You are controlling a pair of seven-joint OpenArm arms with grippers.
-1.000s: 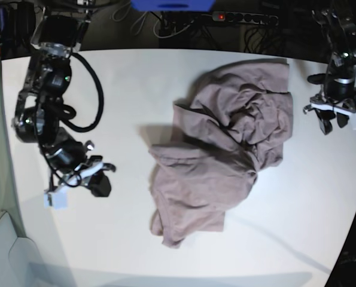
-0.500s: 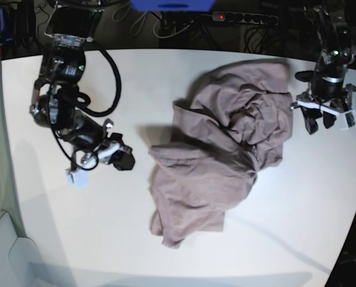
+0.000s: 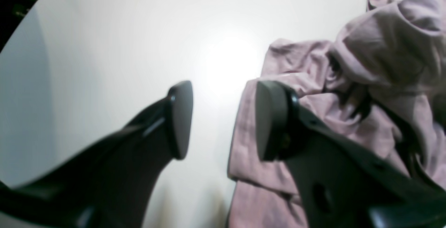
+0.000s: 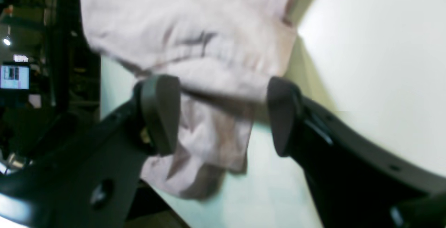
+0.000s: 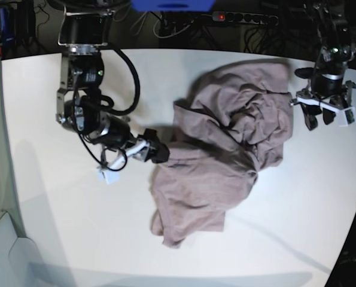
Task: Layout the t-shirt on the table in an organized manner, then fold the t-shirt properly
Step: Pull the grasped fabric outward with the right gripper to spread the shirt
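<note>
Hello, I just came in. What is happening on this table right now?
A two-armed robot is working on a crumpled dusty mauve cotton t-shirt lying on the large white table. The right end effector is at the shirt's edge, open, with cloth between its fingers in the right wrist view. The left end effector hovers open beside the opposite edge. The shirt is not yet spread flat.

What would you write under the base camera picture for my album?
Two robot arms reach toward a crumpled t-shirt on a white table.

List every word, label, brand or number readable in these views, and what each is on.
No readable text.
The t-shirt is plain, with no print.
The table bears no marks.
A lit screen behind the table edge in the right wrist view is too blurred to read.
</note>
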